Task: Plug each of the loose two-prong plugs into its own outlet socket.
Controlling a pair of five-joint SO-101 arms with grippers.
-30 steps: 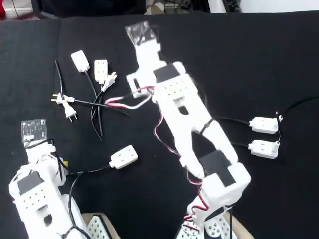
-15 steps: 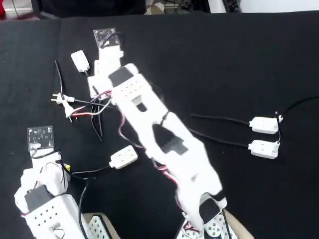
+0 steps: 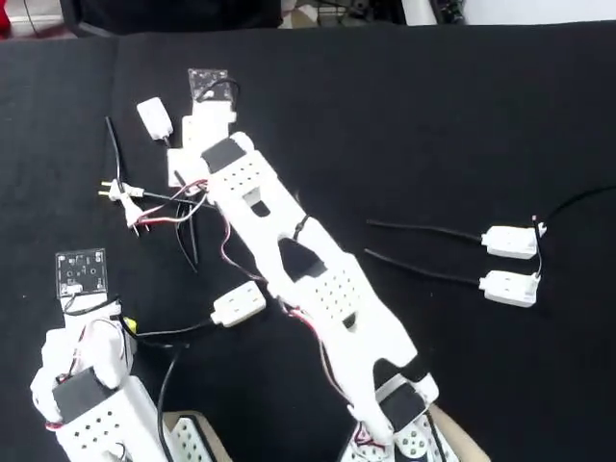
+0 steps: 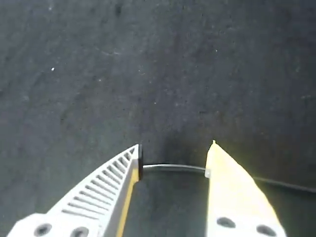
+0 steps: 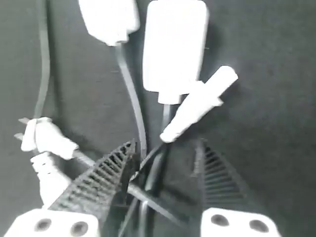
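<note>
My right gripper (image 5: pixel 165 148) hangs open over a white two-prong plug (image 5: pixel 197 106) that lies slanted below a white outlet socket (image 5: pixel 175 44). A second socket (image 5: pixel 108 17) lies beside it, also seen as a white socket (image 3: pixel 154 117) at the back left. The right arm (image 3: pixel 289 250) stretches from the front across to that spot. Two loose plugs (image 3: pixel 125 202) lie on crossed cords to the left, one of them a plug (image 5: pixel 42 138) near my fingers. My left gripper (image 4: pixel 173 150) is open low over the black mat, with a thin black cord (image 4: pixel 173 168) running between its fingertips.
Another socket (image 3: pixel 238 304) lies at the front centre, its cord running towards the left arm (image 3: pixel 82 385). Two more sockets (image 3: pixel 510 241) (image 3: pixel 508 287) sit at the right with cords trailing left. Black cords (image 3: pixel 188 231) tangle under the right arm.
The right arm has swung left from the back centre to over the two back-left sockets, covering one. The left gripper has stayed almost in place.
</note>
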